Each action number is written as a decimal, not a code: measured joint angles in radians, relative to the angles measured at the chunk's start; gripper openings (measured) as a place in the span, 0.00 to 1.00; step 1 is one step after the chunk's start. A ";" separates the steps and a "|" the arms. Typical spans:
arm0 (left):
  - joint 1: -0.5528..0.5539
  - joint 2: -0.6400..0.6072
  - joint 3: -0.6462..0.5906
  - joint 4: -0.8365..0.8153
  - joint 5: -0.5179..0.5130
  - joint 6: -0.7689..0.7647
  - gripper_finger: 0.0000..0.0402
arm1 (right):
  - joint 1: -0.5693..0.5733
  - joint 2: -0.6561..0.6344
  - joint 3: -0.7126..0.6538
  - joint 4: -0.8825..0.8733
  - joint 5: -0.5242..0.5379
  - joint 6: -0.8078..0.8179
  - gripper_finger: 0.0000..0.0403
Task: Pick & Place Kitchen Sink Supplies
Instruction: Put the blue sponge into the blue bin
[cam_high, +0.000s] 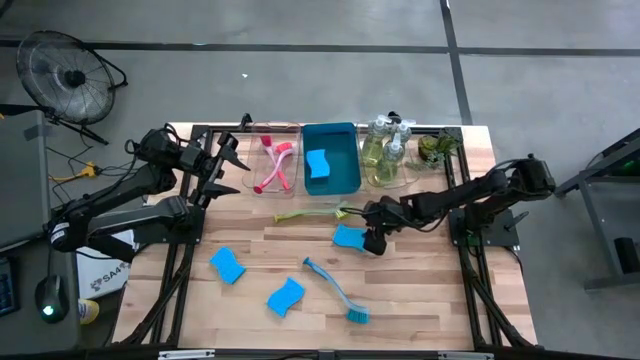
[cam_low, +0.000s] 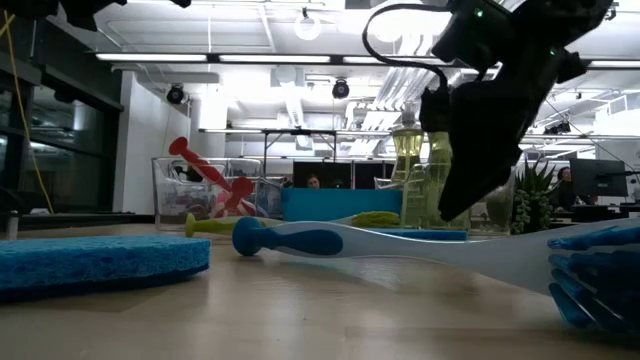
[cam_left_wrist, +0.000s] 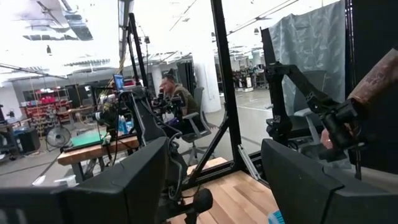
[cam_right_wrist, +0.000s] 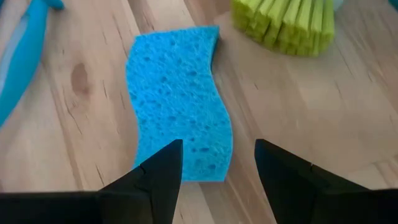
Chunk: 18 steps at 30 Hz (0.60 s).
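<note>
Right wrist view is showing the right gripper (cam_right_wrist: 217, 165) hovering with fingers apart over a bright blue wavy-edged sponge (cam_right_wrist: 180, 99) lying flat mid-tabletop; one end of it is sitting between the fingertips, beside a yellow-green bristled brush head (cam_right_wrist: 286, 25). No writing is legible in that view. The left gripper (cam_high: 222, 165), fingers apart, is waiting above the tabletop's far left corner.

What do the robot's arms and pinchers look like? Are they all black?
Mostly, yes. Both arms are dark and jointed, with thin black cables looping along them. The left gripper and the right gripper each have two flat, dark, wedge-shaped fingers. I can't see any markings on them.
</note>
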 joint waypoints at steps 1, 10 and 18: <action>0.000 0.000 0.000 0.000 0.000 0.000 0.63 | 0.002 0.000 -0.006 0.009 0.000 0.001 0.48; 0.000 0.000 0.000 0.000 0.000 0.000 0.63 | 0.007 0.021 -0.022 0.051 0.015 -0.005 0.48; 0.000 0.000 0.000 0.000 0.000 0.000 0.63 | 0.007 0.089 -0.021 0.085 -0.010 0.028 0.48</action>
